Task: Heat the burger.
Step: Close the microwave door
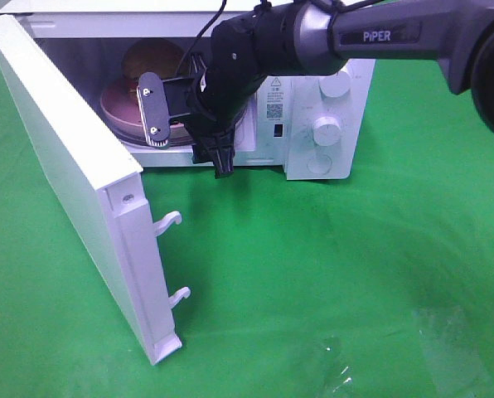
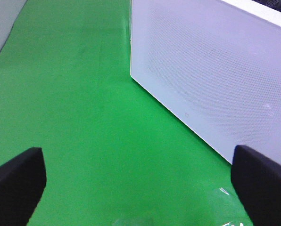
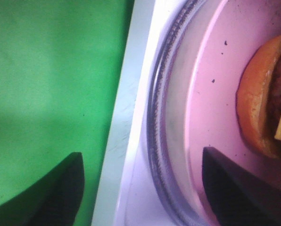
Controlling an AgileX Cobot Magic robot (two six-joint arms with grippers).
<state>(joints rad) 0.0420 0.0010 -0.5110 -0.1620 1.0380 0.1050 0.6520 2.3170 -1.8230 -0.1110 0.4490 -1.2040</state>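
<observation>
Right gripper [image 3: 140, 155] sits at the mouth of the microwave [image 1: 330, 91] with its jaws apart and nothing clamped. From its own camera, one finger hangs over the green cloth [image 1: 330, 274] outside the sill and the other over the near rim of the pink plate [image 3: 211, 94]. The burger [image 1: 152, 58] is on that plate, on the glass turntable [image 3: 161, 117], and lies beyond the fingertips, deeper in the cavity. It is round, so I see no long axis to line up on. I judge the loading done – what's left is to back out, shut the door [image 1: 65, 141] and start the heat. The door stands swung wide toward the left of the overhead view, latch hooks [image 1: 171, 220] pointing into the open. The left gripper [image 2: 140, 188] is nearer to it: jaws fully apart, empty, facing the door's outer panel from some distance away. What stands in the way is my own right arm [image 1: 297, 37] – it crosses the opening, squarely in the door's swing, so I'd pull it straight back along the line it lies on, clear of the plate rim
</observation>
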